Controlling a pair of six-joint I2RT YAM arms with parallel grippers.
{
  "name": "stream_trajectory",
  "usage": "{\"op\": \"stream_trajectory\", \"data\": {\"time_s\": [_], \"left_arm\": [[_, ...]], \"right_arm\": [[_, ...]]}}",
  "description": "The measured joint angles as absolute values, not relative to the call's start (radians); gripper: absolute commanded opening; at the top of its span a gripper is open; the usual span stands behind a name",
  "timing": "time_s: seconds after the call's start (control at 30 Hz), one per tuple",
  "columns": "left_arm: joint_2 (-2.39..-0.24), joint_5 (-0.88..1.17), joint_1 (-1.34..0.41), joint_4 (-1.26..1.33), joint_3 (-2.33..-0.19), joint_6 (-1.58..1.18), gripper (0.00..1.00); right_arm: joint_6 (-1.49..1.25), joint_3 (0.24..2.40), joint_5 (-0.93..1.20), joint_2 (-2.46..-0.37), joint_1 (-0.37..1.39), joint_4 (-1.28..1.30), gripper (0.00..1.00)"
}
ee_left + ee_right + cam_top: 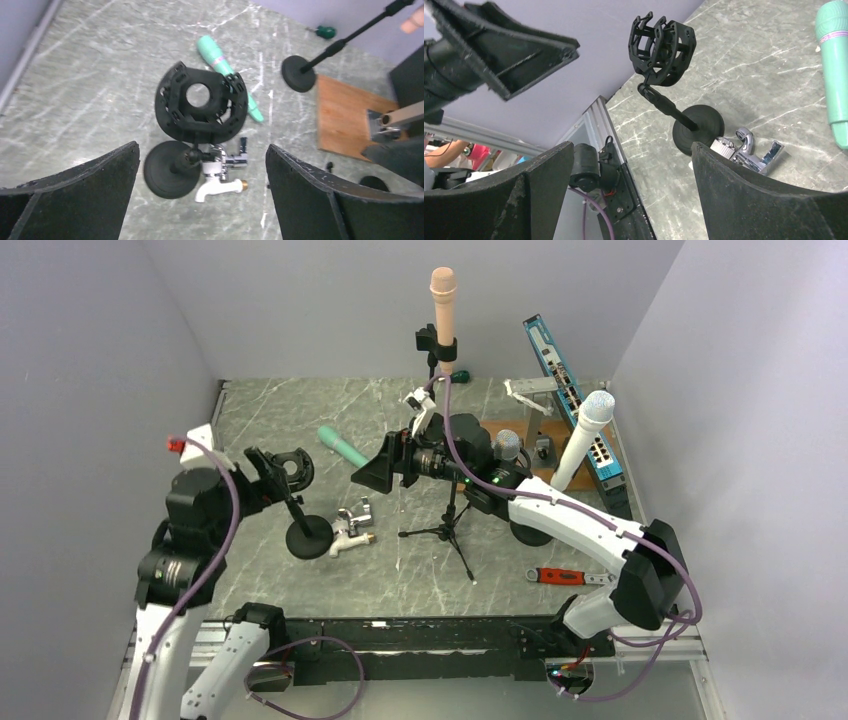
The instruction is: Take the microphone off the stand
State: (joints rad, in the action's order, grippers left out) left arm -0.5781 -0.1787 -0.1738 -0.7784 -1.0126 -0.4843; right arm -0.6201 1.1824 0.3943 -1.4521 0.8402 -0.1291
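- The grey marbled table (300, 410) holds everything.
- The right arm (580, 525) reaches from the near right corner across to the middle. The right pincer (631, 147) is spread wide with nothing between its pads, and points toward the left side of the table.
- The left arm (195, 510) stands at the near left. The left pincer (202, 145) is spread wide, grips nothing, and hangs close to the top of the stand, looking down on it.
- A black tripod (450, 530) stands in the middle of the table, under the right arm's wrist.
- The stand (308, 537) has a round black base, a short tilted stem and a black ring-shaped cradle (200, 97) on top. The cradle's opening is bare.
- The green microphone (343, 447) lies flat on the table, out of the stand. It is beyond the cradle, between it and the right pincer, and neither pincer touches it.
- A white and chrome tap (222, 172) lies just beside the stand's base.
- A red-handled wrench (560, 576) lies near the right arm's base.
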Motion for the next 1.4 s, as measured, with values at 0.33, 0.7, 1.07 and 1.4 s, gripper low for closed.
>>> {"op": "stream_trajectory", "data": {"time_s": [0.33, 0.7, 1.07, 1.4], "left_arm": [[-0.897, -0.244, -0.137, -0.796, -1.133, -0.353, 0.60], [-0.982, -0.253, -0.127, -0.732, -1.092, -0.290, 0.28], [-1.007, -0.263, -0.126, -0.704, -1.078, -0.266, 0.01], [-1.041, -0.371, -0.121, -0.695, -1.096, -0.258, 0.00]], "right_arm": [[-0.608, 1.182, 0.383, -1.394, 0.840, -0.121, 0.90], [-0.579, 1.174, 0.345, -1.374, 0.840, -0.105, 0.91], [-0.575, 1.166, 0.345, -1.374, 0.839, -0.104, 0.91], [-0.575, 1.165, 0.344, -1.374, 0.839, -0.104, 0.91]]}}
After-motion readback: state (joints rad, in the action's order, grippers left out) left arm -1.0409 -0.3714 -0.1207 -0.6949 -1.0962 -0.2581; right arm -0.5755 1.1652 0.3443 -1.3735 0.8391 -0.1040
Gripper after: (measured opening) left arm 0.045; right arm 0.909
